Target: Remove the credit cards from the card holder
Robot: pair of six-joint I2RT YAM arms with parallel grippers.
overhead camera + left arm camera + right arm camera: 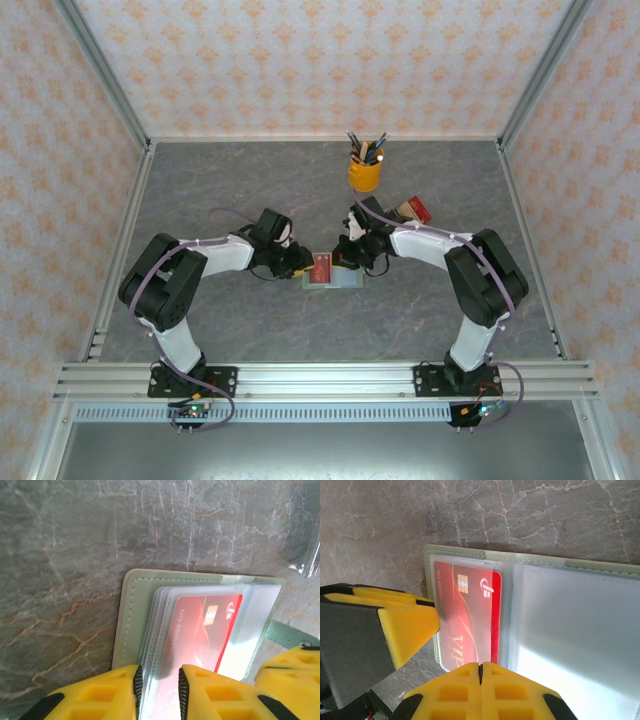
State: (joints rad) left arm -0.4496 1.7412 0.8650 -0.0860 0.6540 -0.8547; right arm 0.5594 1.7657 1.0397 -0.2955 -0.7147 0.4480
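Observation:
The sage-green card holder [345, 283] lies open and flat on the grey table between my two grippers. A red credit card [321, 268] sits in a clear sleeve on its left half. In the left wrist view the red card [200, 630] shows through stacked clear sleeves of the card holder [131, 610]. My left gripper [159, 687] stands slightly open, its jaws either side of the sleeves' edge. In the right wrist view my right gripper [481, 667] is shut, its tips at the near edge of the red card [465, 615] on the card holder [570, 562]. A yellow credit card is out of view.
A yellow cup [365, 172] of pens stands at the back, right of centre. A cluster of dark, tan and red blocks [412, 209] sits just behind my right arm. Metal frame rails run along both table sides.

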